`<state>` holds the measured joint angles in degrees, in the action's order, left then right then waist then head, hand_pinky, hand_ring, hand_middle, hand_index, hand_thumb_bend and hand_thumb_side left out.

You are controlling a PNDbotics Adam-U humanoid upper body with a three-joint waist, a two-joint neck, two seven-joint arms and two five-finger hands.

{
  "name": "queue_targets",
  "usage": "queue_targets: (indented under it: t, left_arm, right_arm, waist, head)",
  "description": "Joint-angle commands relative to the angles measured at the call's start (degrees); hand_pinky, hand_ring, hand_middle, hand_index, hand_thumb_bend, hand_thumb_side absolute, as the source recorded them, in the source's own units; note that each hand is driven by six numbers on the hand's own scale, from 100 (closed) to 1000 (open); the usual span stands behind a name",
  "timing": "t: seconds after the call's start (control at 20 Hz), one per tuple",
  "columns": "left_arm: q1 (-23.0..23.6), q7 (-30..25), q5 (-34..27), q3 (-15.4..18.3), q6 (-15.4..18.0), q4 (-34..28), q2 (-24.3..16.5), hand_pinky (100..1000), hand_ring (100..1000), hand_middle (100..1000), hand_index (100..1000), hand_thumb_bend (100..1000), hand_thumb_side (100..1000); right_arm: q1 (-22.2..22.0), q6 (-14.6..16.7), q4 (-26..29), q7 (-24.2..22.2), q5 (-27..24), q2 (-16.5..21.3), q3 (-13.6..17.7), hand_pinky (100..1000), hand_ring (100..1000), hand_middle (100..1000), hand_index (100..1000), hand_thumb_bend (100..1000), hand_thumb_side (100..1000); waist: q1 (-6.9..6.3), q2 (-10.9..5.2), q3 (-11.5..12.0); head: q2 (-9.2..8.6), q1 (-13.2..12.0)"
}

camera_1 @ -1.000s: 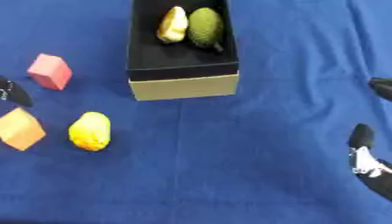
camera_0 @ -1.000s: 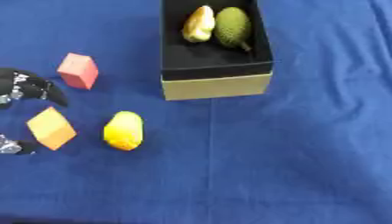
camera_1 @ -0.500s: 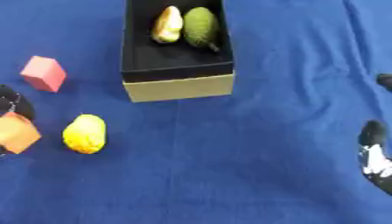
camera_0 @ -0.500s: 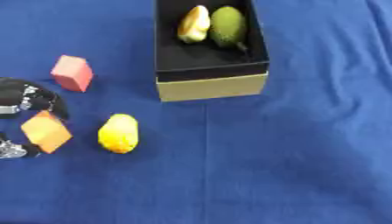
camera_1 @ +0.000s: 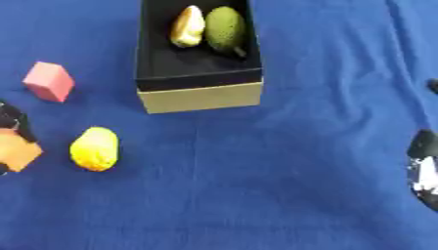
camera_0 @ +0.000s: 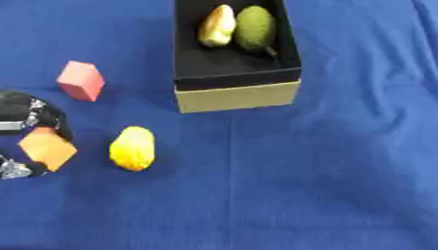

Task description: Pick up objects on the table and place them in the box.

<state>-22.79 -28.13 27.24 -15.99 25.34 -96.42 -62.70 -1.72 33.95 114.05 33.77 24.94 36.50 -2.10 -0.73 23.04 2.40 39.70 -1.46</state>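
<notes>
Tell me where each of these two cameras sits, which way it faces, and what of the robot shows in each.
Left eye view: in the head, looking down at the blue cloth; the left hand shows at the left edge, round the orange block.
Right eye view: beside it, facing the same way; a sliver of the left hand at the left edge, the right hand at the right edge.
Both share the box with two fruits, the pink block and the yellow fruit.
</notes>
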Motion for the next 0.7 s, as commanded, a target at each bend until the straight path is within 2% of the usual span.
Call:
queue_targets:
  t: [0.05,0.15,0.4,0.7]
  left_arm:
    - [-0.7,1.6,1.0,0.6,-0.7,-0.5,-1.3,730,589,506,710,342,100]
    - [-0.5,3.0,1.9,1.0,-1.1,-1.2,-1.4,716,555,492,699,340,100]
    - [-0.6,5.9,1.9,3.1,-1.9,-3.9,-2.1,722,557,499,708,344,100]
    - [-6.0,6.6,-2.5,5.2,-3.4,-6.2,-2.0,730,557,498,714,274,100]
  right_arm:
    - [0.2,0.4,0.5,-0.2,-1.0,0.5,0.9,780,786,738,835,100,530]
    - [0.2,0.4,0.5,-0.4,-1.4,0.3,1.0,780,786,738,835,100,530]
    - [-0.1,0.4,0.5,-0.6,-1.9,0.2,1.5,780,786,738,834,100,529]
    - [0.2,1.1,0.5,-1.2,-2.3,1.1,1.4,780,787,739,834,100,530]
  waist:
    - [-0.04,-0.89,0.1]
    - [0.02,-0.93,0.2]
    - [-0.01,-1.19,0.2]
    - [-0.48,-1.53,-0.6]
  head:
    - [-0.64,-0.2]
    - [-0.59,-0.2]
    - [-0.47,-0.1]
    - [-0.66,-0.6]
